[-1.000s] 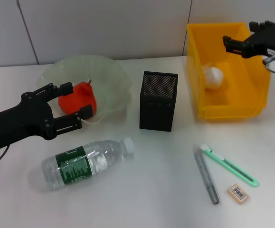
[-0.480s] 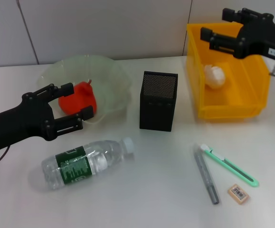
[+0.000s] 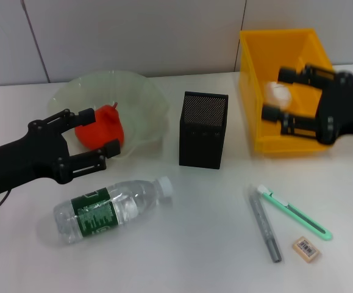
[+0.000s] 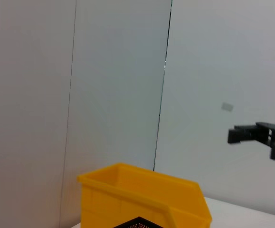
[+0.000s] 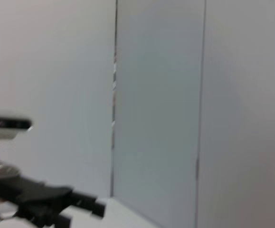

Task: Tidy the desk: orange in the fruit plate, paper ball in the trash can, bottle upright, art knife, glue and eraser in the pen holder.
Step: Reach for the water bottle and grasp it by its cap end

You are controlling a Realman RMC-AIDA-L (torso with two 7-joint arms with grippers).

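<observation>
Paper ball [image 3: 278,93] now lies inside the yellow trash can [image 3: 255,73], so that item looks done. The right gripper [image 3: 275,93], fingers spread and empty, has swung from above the bin to its front, blurred in motion. The left gripper [image 3: 97,130] stays spread beside the orange [image 3: 100,129] in the fruit plate [image 3: 146,97]. Bottle [image 3: 112,209] lies flat; eraser [image 3: 306,248] awaits.
</observation>
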